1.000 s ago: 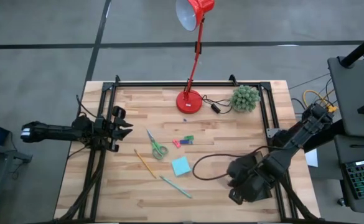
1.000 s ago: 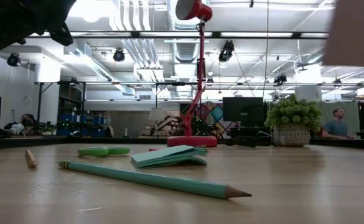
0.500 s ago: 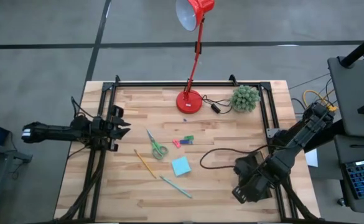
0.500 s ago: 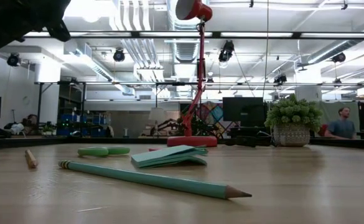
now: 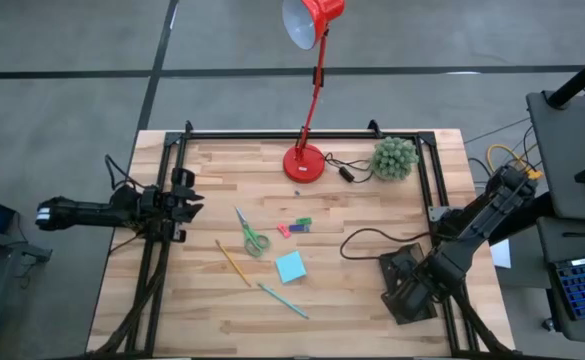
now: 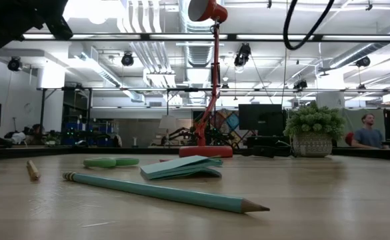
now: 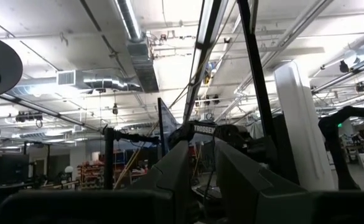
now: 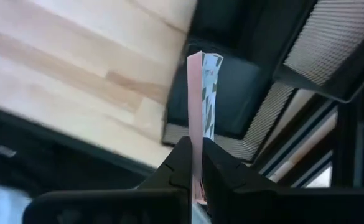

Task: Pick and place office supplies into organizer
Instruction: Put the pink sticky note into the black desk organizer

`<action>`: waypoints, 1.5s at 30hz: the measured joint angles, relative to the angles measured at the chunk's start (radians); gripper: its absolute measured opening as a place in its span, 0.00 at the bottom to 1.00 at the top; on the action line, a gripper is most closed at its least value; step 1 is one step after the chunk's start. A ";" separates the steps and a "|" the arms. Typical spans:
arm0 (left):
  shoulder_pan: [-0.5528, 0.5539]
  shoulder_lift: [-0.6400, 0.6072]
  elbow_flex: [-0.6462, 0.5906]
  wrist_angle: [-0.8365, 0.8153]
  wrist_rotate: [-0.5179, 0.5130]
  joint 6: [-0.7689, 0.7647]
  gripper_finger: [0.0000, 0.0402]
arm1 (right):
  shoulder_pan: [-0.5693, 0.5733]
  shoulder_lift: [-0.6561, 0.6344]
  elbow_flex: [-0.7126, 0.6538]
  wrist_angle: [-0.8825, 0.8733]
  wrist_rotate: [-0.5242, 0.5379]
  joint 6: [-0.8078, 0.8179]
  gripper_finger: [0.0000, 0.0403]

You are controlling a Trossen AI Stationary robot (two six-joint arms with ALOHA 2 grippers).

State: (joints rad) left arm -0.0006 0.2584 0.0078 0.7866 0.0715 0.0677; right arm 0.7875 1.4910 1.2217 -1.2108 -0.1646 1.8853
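Right jaws (image 8: 193, 163) clenched on thin pink card (image 8: 196, 106) above dark mesh organizer tray (image 5: 404, 285).
Card held upright for dropping in; left jaws (image 5: 190, 198) empty, slightly parted, well apart at table edge.

We can't really make out the organizer (image 5: 409, 287) from above, since the right arm covers most of it and the right claw (image 8: 193, 163) is lost in the dark mass. The thin pink strip (image 8: 195, 106) pinched in that claw runs down behind its fingertips (image 8: 179, 163), so its lower end is hidden. Well away from the left claw (image 7: 197, 163), the tiny red and green pieces (image 5: 294, 227) are too small to identify.
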 joint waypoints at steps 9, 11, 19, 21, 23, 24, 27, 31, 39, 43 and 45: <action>0.000 0.000 0.000 0.000 0.000 0.000 0.16 | 0.018 0.046 0.000 -0.053 -0.020 0.020 0.03; 0.000 0.000 0.000 0.000 0.000 0.000 0.16 | 0.025 0.058 0.001 -0.076 -0.045 0.029 0.03; 0.000 -0.001 0.000 -0.001 0.000 -0.001 0.16 | 0.039 0.097 0.001 -0.103 -0.072 0.052 0.03; 0.000 0.000 0.000 0.000 0.000 -0.001 0.16 | 0.040 0.107 0.000 -0.117 -0.080 0.052 0.03; 0.000 0.000 0.000 -0.001 0.000 -0.002 0.16 | 0.040 0.110 0.000 -0.122 -0.083 0.052 0.03; 0.000 0.000 0.000 -0.001 0.000 -0.002 0.16 | 0.040 0.111 -0.001 -0.122 -0.085 0.052 0.03; 0.000 0.000 0.000 -0.001 0.000 -0.002 0.16 | 0.040 0.110 -0.001 -0.119 -0.102 0.054 0.03; 0.000 0.000 0.000 -0.001 0.000 -0.002 0.16 | 0.039 0.108 -0.001 -0.110 -0.152 0.055 0.03; 0.000 0.000 0.000 -0.001 0.000 -0.003 0.16 | 0.039 0.109 0.029 -0.127 -0.184 0.085 0.03; 0.000 0.000 0.000 -0.001 0.000 -0.003 0.16 | 0.042 0.109 0.039 -0.165 -0.185 0.097 0.03; 0.000 0.001 0.000 -0.001 0.000 -0.003 0.16 | 0.043 0.109 0.040 -0.191 -0.190 0.097 0.03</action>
State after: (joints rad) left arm -0.0004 0.2590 0.0078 0.7856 0.0717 0.0647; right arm 0.8307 1.5997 1.2617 -1.4017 -0.3542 1.9823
